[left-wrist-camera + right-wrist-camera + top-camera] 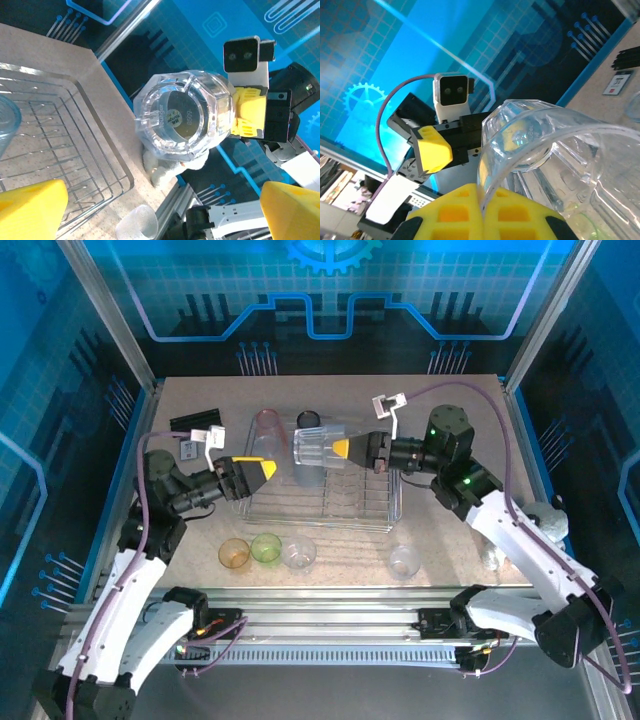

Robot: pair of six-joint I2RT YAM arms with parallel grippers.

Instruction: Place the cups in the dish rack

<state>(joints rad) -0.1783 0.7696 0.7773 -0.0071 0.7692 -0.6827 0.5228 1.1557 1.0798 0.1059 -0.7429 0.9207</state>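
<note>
Right fingers [450, 215] clench the rim of the clear cup [545, 150], holding it sideways over the dish rack [330, 508], probably for loading. Left fingers [262, 469] gape released beside the rack, facing the cup's base. Other cups [266, 547] sit on the surface [440, 410] in front of the rack.

The clear cup [312, 448] was glossy, faceted plastic; the dish rack [330, 524] was bright, smooth metal wire; the table [450, 510] was matt and speckled.

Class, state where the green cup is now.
Top view: the green cup sits in front of the dish rack, left of centre, between an orange cup and a clear cup.
</note>
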